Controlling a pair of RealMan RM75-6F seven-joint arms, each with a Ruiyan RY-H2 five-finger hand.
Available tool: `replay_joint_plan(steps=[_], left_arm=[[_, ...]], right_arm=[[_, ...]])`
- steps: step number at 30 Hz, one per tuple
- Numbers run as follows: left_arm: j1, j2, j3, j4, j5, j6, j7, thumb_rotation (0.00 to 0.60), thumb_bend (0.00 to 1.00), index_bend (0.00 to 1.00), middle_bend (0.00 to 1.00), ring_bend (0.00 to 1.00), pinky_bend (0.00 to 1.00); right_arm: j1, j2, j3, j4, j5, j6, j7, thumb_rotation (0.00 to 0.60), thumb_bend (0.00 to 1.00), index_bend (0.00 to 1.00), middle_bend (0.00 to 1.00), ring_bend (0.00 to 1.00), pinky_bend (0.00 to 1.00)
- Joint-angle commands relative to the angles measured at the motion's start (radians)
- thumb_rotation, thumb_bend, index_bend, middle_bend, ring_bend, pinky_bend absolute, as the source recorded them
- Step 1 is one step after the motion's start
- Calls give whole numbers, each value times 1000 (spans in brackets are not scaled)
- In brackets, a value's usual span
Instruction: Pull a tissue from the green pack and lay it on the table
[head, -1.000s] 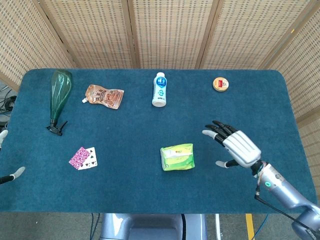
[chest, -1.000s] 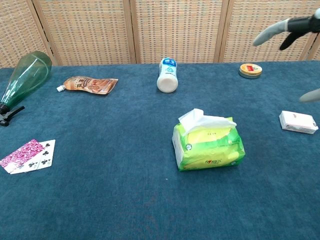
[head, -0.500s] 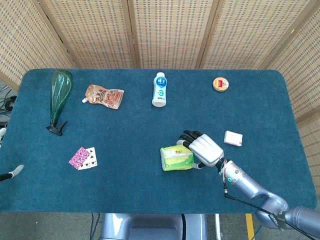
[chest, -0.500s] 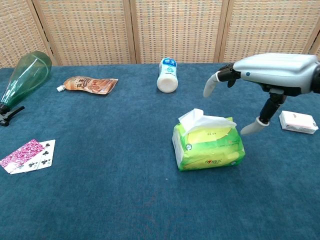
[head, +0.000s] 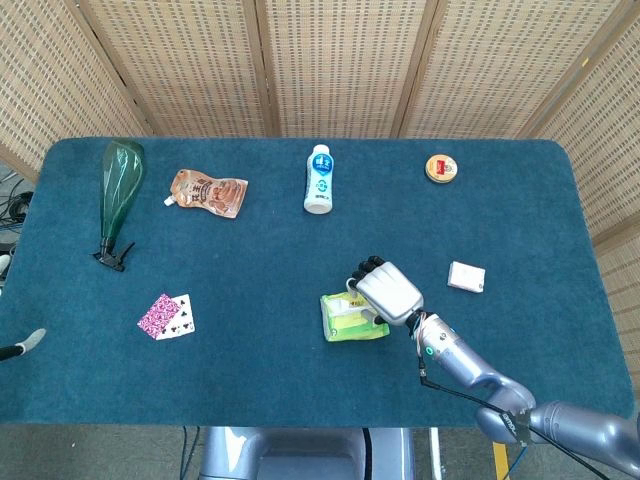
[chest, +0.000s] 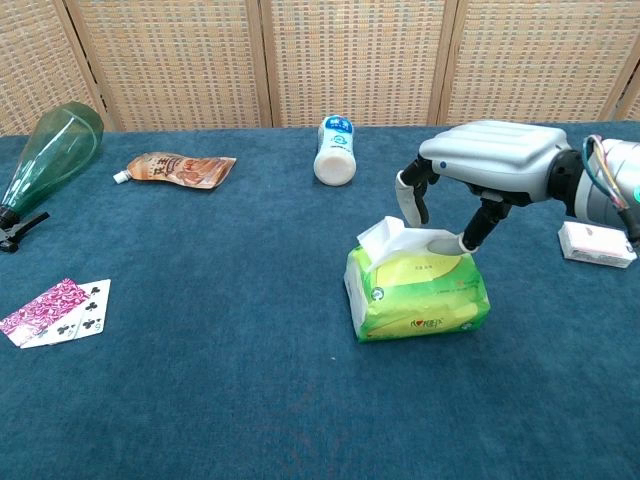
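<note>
The green tissue pack (head: 345, 322) (chest: 420, 295) lies on the blue table (head: 260, 270) right of centre, with a white tissue (chest: 385, 237) sticking up from its top slot. My right hand (head: 388, 290) (chest: 495, 150) hovers palm-down directly over the pack. Its fingers (chest: 410, 205) point down, spread apart beside the tissue tuft, and the thumb tip touches the pack's top. Nothing is pinched between them. Of my left hand (head: 28, 343) only two fingertips show at the left edge of the head view, far from the pack.
A small white box (head: 466, 277) (chest: 596, 244) lies right of the pack. A white bottle (head: 319, 180), a round tin (head: 441, 168), a brown pouch (head: 208, 192) and a green spray bottle (head: 120, 190) lie along the back. Playing cards (head: 167, 316) sit front left.
My right hand has swung in from the right, moved over the pack and lowered its fingers around the tissue tuft. The pack and the left hand have not moved.
</note>
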Motion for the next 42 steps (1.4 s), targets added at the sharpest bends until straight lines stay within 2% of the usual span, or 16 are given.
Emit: replay_joint_plan(steps=[1,4,10,15,20,25,28,32,37,42], left_arm=[[-1,1,-1,-1,-2,-2,0,600,0,0,0,0,0],[-1,1,-2,-1,-5,-3,-2,600,0,0,0,0,0],[0,3,-1,-3,-3,-1,-5,600,0,0,0,0,0],[1,5,-1,-5,-1,2,-9,600,0,0,0,0,0],[3,8,-1,-6,1,5,-15,600,0,0,0,0,0],[1,9,1,-3,3,0,-20,600,0,0,0,0,0],[0,8,0,-1,3,0,-19,600,0,0,0,0,0],[-1,8,-1,2,-2,-4,-23,600,0,0,0,0,0],[-11,8,-7,11,-25,-34,-30,600,0,0,0,0,0],[-26,7,-15,20,-55,-71,-31,600,0,0,0,0,0]], right_arm=[[6,-9,-2,7,9,4,-11,600,450,595,583,416,316],[6,-12,-5,3,2,22,-6,600,512,629,614,436,319],[-1,19,-5,-47,-34,77,35,600,525,633,619,437,320],[-12,91,18,-125,-81,152,61,600,542,633,619,438,320],[-22,201,99,-219,-77,232,71,600,546,633,619,437,328],[7,282,227,-256,70,227,45,600,562,633,619,437,330],[53,278,282,-214,191,191,-4,600,565,633,619,437,330],[118,222,307,-116,317,152,-54,600,566,633,619,437,330],[179,99,263,62,386,119,-96,600,564,633,619,437,330],[217,-40,194,265,422,57,-87,600,565,633,619,437,330]])
